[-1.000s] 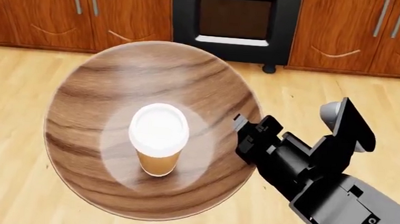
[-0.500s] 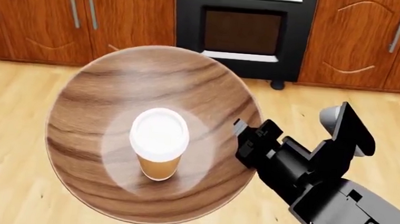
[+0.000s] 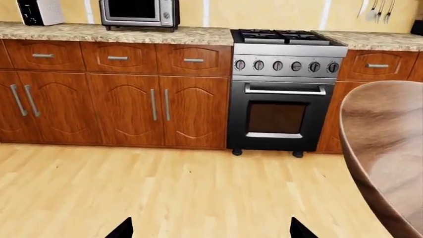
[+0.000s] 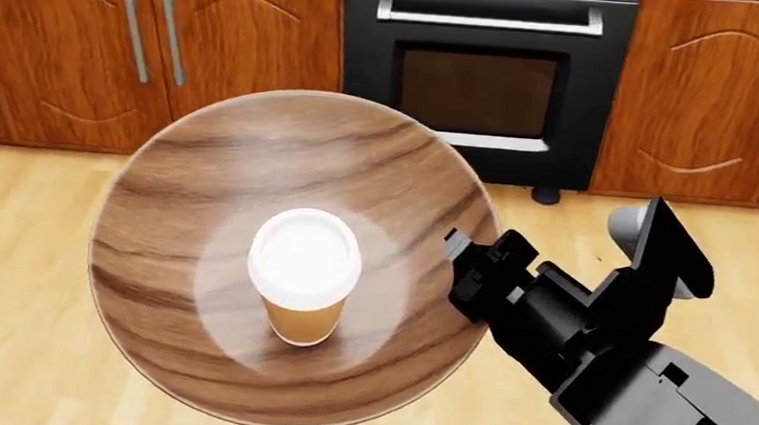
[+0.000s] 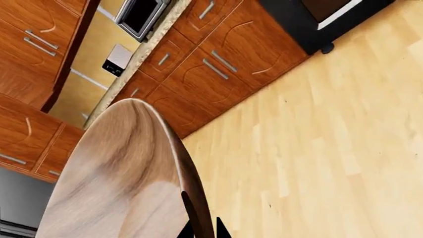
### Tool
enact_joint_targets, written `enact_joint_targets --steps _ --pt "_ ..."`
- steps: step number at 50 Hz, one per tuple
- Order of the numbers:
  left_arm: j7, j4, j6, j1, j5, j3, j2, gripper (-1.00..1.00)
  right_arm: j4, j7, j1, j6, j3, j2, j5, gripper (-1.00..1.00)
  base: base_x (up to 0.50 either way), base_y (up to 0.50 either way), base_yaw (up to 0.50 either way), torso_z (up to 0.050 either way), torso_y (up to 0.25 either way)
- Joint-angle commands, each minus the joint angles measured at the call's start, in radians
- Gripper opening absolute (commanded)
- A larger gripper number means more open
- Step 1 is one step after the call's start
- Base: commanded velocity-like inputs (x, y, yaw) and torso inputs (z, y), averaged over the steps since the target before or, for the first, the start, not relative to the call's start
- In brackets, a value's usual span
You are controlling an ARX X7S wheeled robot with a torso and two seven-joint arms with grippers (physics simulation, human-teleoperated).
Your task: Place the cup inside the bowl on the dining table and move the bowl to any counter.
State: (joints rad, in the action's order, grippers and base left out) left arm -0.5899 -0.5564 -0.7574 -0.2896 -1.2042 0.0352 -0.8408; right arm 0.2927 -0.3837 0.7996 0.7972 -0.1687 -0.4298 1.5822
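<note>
Cup (image 4: 303, 272) upright at centre of bowl (image 4: 216, 261); bowl airborne above wood floor (image 4: 32, 208), right pincer (image 4: 463, 268) clamped on right rim. Left pincer (image 3: 206, 232) spread, empty. Bowl stiff, cup light, tippy: keep level. Counter (image 3: 132, 33) far, beside stove (image 3: 284, 89).

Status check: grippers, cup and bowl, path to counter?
Right gripper clamped on bowl rim; left gripper open, empty. Cup upright inside bowl, carried above floor. Counter ahead beside stove; floor between unobstructed.

A black oven (image 3: 283, 111) with 6 knobs is flanked by reddish-brown cabinets (image 3: 126, 106); a microwave (image 3: 138, 13) is seen above them.
</note>
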Motion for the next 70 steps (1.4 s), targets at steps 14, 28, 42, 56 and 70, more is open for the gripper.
enact_joint_targets --steps 14,28,42,56,70 --pt "0.003 -0.003 0.007 0.013 0.0 0.003 -0.003 1.0 -0.008 0.012 0.003 -0.015 0.01 -0.001 0.018 -1.0 0.5 0.24 0.0 0.0 0.001" --pt "0.021 0.006 0.022 0.03 0.007 0.011 -0.005 1.0 -0.001 0.004 0.024 -0.012 0.005 0.003 0.022 -1.0 0.5 0.22 0.0 0.0 0.001" --pt "0.01 0.004 0.011 0.001 0.001 0.0 -0.006 1.0 -0.01 -0.009 0.032 -0.007 0.003 0.0 0.031 -1.0 0.5 0.19 0.0 0.001 0.001" --pt "-0.007 0.002 -0.004 -0.045 0.004 -0.028 0.006 1.0 -0.004 -0.027 0.059 0.005 0.008 -0.008 0.054 -1.0 0.5 0.19 0.0 0.0 0.001" --pt "-0.003 -0.003 -0.002 -0.026 -0.012 -0.004 -0.017 1.0 0.011 -0.055 0.094 0.023 0.008 -0.015 0.077 -1.0 0.5 0.18 0.0 0.0 0.001"
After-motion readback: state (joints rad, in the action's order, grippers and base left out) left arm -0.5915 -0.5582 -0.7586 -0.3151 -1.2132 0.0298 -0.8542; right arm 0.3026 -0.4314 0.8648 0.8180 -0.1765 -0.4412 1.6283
